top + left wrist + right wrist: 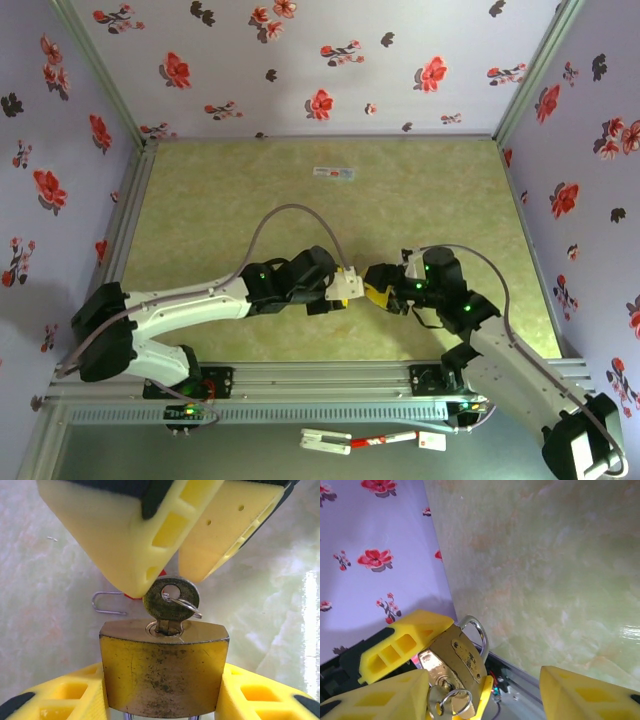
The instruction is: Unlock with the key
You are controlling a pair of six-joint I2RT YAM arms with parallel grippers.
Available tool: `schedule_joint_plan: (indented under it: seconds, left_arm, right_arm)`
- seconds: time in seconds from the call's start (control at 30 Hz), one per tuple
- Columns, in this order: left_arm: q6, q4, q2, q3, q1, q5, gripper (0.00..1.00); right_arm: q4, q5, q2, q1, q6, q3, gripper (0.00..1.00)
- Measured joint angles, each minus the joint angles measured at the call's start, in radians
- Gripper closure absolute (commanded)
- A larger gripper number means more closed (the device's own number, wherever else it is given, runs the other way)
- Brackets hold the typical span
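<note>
As the left end effector point(164, 697) pinches a scuffed padlock point(164, 667) (key point(171, 600) inserted), right end effector point(485, 680) gapes.

a pale green marbled tabletop point(300, 220) enclosed by lilac walls point(300, 60) with red flowers.

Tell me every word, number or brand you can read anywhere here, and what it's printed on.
Nothing here can be read as text.
On the white strip: red and blue marks, too small to read.
On the white tag at the bottom of the top view: too small to read.
On the padlock: tarnished brass, no brand or number visible.
On the key: no readable stamping.
</note>
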State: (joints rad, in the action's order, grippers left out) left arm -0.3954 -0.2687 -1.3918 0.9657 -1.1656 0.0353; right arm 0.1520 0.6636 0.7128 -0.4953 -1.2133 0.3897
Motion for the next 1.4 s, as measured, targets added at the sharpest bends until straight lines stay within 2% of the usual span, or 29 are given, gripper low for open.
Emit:
schedule_joint_plan:
  seconds: [0.17, 0.63, 1.03, 1.4]
  left_arm:
    - [0.023, -0.004, 0.000, 0.000, 0.018, -0.057, 0.93]
    - [0.032, -0.050, -0.016, 0.032, 0.029, -0.125, 0.93]
    - [0.032, -0.061, -0.050, 0.053, 0.032, -0.137, 0.93]
    - [0.032, -0.065, -0.074, 0.095, 0.032, -0.187, 0.93]
  right_arm:
    - [0.048, -0.001, -0.026, 0.001, 0.035, 0.000, 0.34]
    - [0.063, 0.006, -0.062, 0.000, 0.077, -0.008, 0.31]
    - [0.101, 0.019, -0.093, -0.008, 0.123, 0.001, 0.32]
    - [0.076, 0.021, -0.050, -0.082, 0.133, 0.009, 0.39]
